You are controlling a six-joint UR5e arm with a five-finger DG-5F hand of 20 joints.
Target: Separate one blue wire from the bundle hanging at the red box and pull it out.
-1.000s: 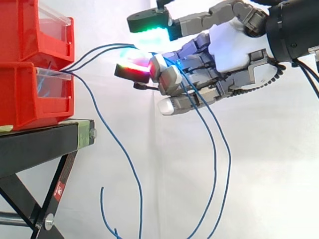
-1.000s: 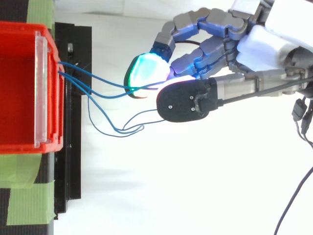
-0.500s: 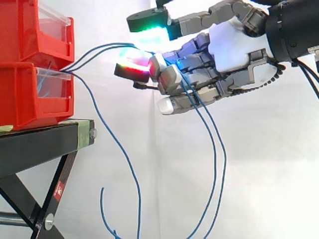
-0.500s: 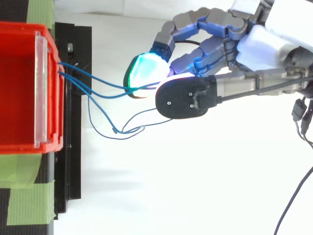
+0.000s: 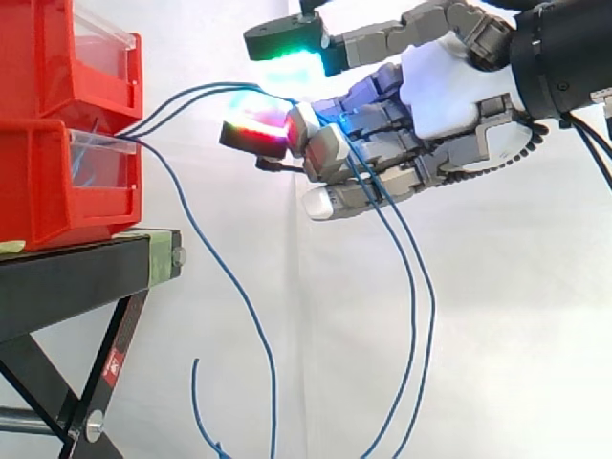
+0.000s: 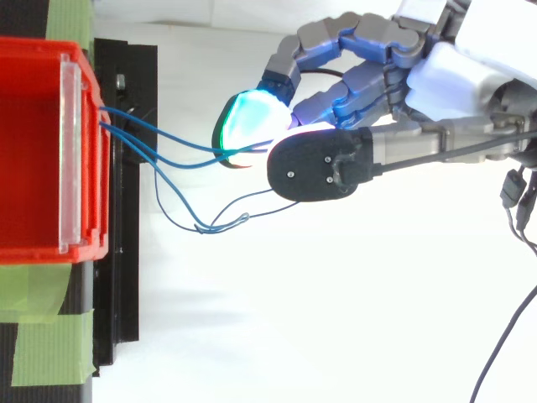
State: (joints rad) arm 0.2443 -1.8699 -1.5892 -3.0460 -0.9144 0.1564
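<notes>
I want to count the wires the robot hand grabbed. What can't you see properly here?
- Side view: how many blue wires the robot hand pinches; its curled fingers and glow cover them.
- Top view: the pinch spot, hidden under the thumb.
- Side view: the wires' lower ends, cut off by the bottom edge.
- Both views: where the wires start inside the red box; its front hides that.
</notes>
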